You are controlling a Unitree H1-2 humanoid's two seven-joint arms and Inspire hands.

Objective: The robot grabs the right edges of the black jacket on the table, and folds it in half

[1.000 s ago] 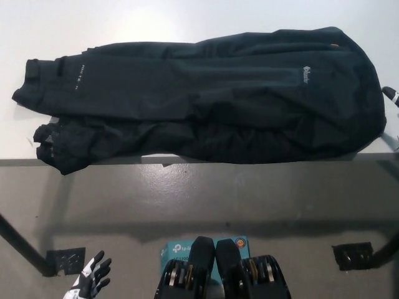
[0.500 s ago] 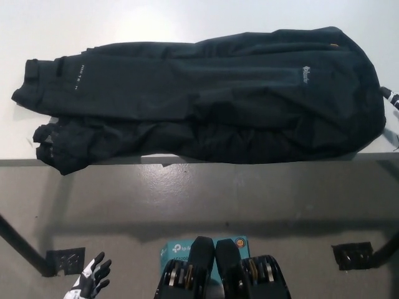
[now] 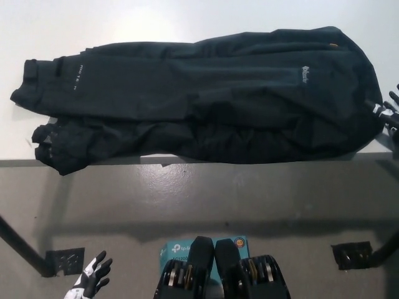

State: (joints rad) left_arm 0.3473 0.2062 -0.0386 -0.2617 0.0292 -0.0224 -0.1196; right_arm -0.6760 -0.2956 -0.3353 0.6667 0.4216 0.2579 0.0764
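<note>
Down at the lower left, below the desk's near edge and well apart from everything, the white left hand (image 3: 92, 278) hangs at rest, its fingers (image 3: 101, 264) spread and holding nothing. Moving right, the black jacket (image 3: 206, 99) lies flat across the white desk (image 3: 187, 22), its long axis running left to right along the near edge, cuffs and hem bunched toward the desk's left end, the rounded end with the small logo toward the right. Its near side sits right on the desk's near edge, the left sleeve drooping slightly over it. And at the far right, the black right hand (image 3: 391, 115) peeks in, just beside the jacket's right end, possibly touching it. Only a sliver shows; whether those fingers are apart or clenched, I cannot tell. This is clearly the nearer hand: the fabric lies just to its left, so the grab looks like a short reach leftward onto that right edge, then a long carry across toward the cuffs.
</note>
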